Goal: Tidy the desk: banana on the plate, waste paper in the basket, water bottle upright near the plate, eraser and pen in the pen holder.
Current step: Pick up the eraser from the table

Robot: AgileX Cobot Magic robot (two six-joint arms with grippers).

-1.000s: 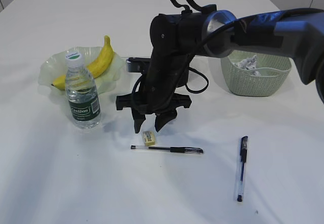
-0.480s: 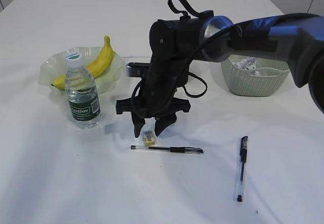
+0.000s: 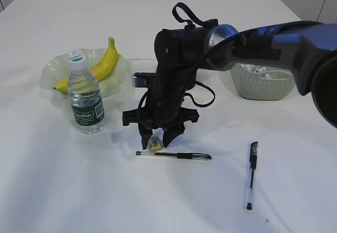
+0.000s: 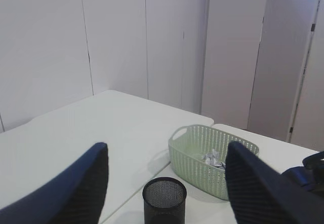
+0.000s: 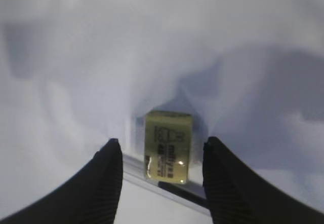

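Observation:
The yellow eraser (image 3: 155, 145) lies on the table, just behind a black pen (image 3: 176, 155). My right gripper (image 3: 156, 138) hangs low over it, open, one finger on each side of the eraser (image 5: 168, 147), not gripping. A second pen (image 3: 251, 175) lies to the right. The banana (image 3: 102, 64) rests on the pale green plate (image 3: 50, 72), and the water bottle (image 3: 86, 98) stands upright in front of it. Waste paper (image 3: 261, 70) sits in the green basket (image 3: 263, 85). My left gripper (image 4: 167, 145) is open and empty, raised high and pointing level, well away from the black mesh pen holder (image 4: 164, 200).
The right arm (image 3: 263, 38) reaches across from the right and hides the pen holder in the exterior view. The basket (image 4: 210, 160) stands just behind the holder in the left wrist view. The pen (image 5: 177, 189) lies right against the eraser's near side.
My right gripper has come down and slightly forward; its fingers now stand on either side of the eraser. The jaws stay at the same width. Nothing else moved.

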